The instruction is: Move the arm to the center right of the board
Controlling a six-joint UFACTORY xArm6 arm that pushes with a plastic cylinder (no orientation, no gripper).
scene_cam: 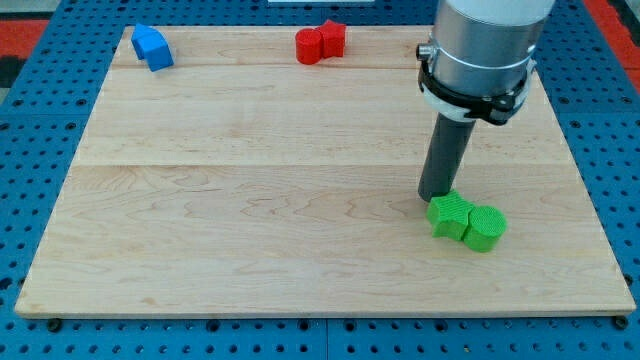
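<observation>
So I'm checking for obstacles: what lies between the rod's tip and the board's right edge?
In the camera view, only the two green blocks, the star touching my tip at its lower right. Beyond them the wooden board is bare to the edge.

The arm [487, 40] is cut off by the view's top edge, only its grey lower housing and the dark rod showing. The tip [436, 196] stands just behind the green star [466, 221], too close to tell whether the two touch. The rod covers a strip of the board [250, 200] behind it. The board's lower right corner runs out at the view's right edge.
</observation>
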